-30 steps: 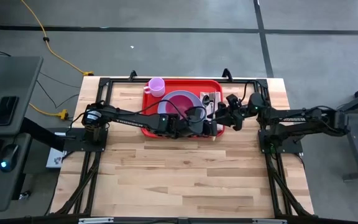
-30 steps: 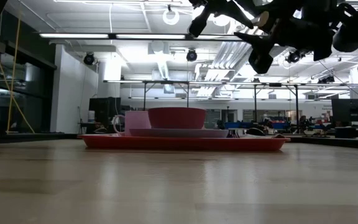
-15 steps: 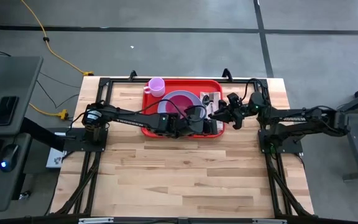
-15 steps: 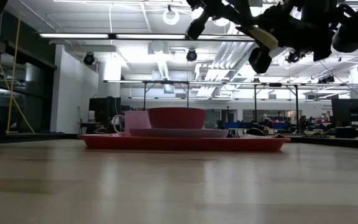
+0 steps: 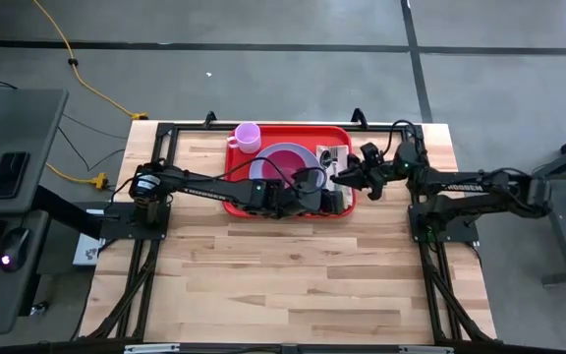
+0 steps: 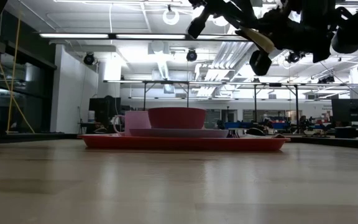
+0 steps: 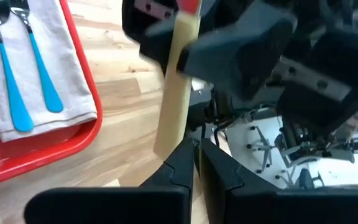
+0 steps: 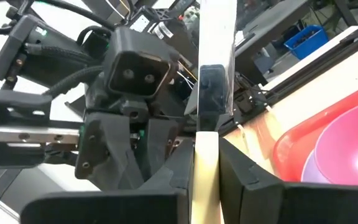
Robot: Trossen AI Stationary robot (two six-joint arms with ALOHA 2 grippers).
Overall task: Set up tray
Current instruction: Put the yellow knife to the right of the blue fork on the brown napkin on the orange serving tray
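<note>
A long, flat, pale cream utensil [image 6: 263, 38] is held in the air above the right end of the red tray [image 5: 239, 205]; only my right gripper is shut on it. My left gripper [image 7: 194, 155] reaches across the tray from the left. My right gripper [image 8: 207, 163] meets it from the right, over the tray's right rim. On the tray stand a pink cup [image 5: 248, 136], a lavender plate [image 5: 308, 157] carrying a pink bowl [image 5: 283, 162], and a tan napkin [image 7: 73, 93] with two blue-handled utensils [image 7: 39, 74] lying on it. My left gripper is shut beside one end of the cream utensil [image 7: 168, 142]. The utensil runs on away from the fingers toward the right gripper, clear of the tray and table. My right gripper pinches the utensil's cream part [image 8: 206, 146] between its two fingers. The paler, glossy part [image 8: 215, 37] sticks out beyond the fingertips toward the table's far edge. The utensil is in the air.
Bare wooden table [image 5: 293, 285] stretches from the tray to the near edge. Black frame rails [image 5: 165, 133] run along the table's far and side edges. In the low view, both arms hang well above the tray [image 6: 185, 142].
My right gripper has moved a little toward the left gripper and the table's far edge, and has shut on the cream utensil, which the left gripper does not hold now. The utensil now slants between the two grippers.
</note>
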